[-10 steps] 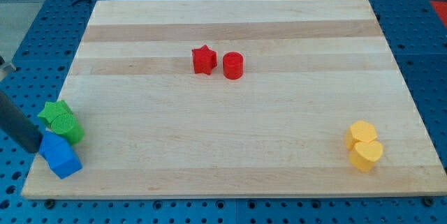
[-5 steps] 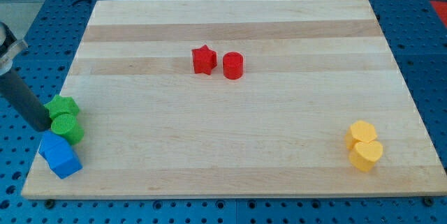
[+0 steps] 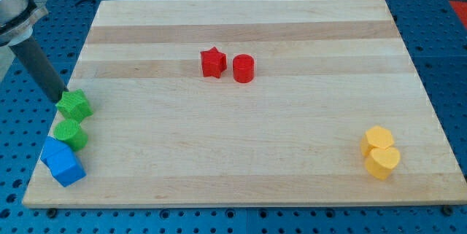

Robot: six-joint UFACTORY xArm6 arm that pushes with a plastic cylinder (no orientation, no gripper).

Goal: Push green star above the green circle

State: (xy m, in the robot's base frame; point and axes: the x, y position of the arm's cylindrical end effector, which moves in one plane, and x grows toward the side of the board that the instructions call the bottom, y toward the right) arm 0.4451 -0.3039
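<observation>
The green star [image 3: 74, 106] sits at the view's left edge of the wooden bench [image 3: 241, 154], directly toward the view's top from the green circle [image 3: 71, 133], the two close together, touching or nearly so. By that layout I judge the task's placement essentially met, so the step in hand looks like the close of the push. My tip [image 3: 61, 100] is the end effector here, a plain rod with nothing to open or close; it rests against the star's upper-left side, off the bench's edge. The next move, as I read it, calls for lifting away or backing off toward the view's upper left without nudging the star sideways or out of line. Two blue blocks [image 3: 62, 161], angular shapes, lie just below the circle, touching it. Farther out, a red star [image 3: 212, 63] and red cylinder [image 3: 243, 68] sit side by side near the centre, and two yellow blocks [image 3: 380, 151] huddle at the lower right. No containers show anywhere.
</observation>
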